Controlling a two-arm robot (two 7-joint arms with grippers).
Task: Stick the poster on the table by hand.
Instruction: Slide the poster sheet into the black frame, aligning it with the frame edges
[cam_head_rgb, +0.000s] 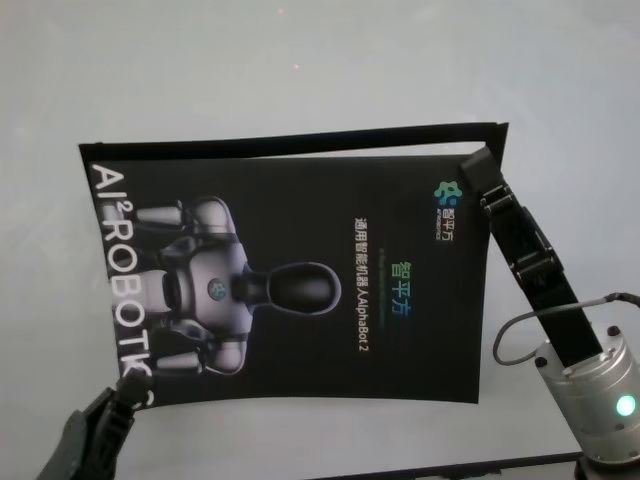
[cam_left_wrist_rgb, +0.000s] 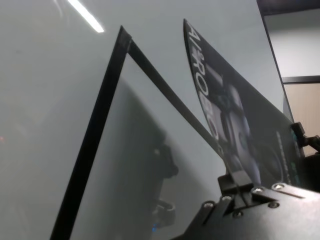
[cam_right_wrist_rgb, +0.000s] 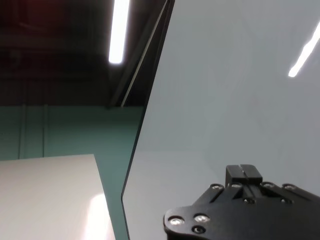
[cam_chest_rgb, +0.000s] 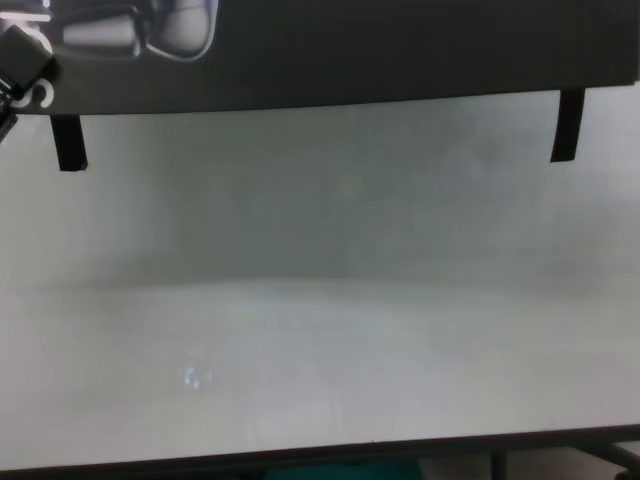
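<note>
Poster, glossy black sheet with silver robot print (cam_head_rgb: 290, 275), is held up over white matte table (cam_head_rgb: 300, 60) in head view; right black-tipped gripper (cam_head_rgb: 478, 163) is touching its far right corner, jaw gap unclear. Left wrist view: left gripper (cam_left_wrist_rgb: 239, 181) is pinching poster's raised near-left corner. Chest view: two black tape strips (cam_chest_rgb: 67, 142) are hanging under the poster's edge.

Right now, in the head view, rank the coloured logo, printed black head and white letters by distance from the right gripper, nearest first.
1. Coloured logo, poster's far right, beside the right gripper.
2. Black head, centre.
3. White letters, left edge.
</note>
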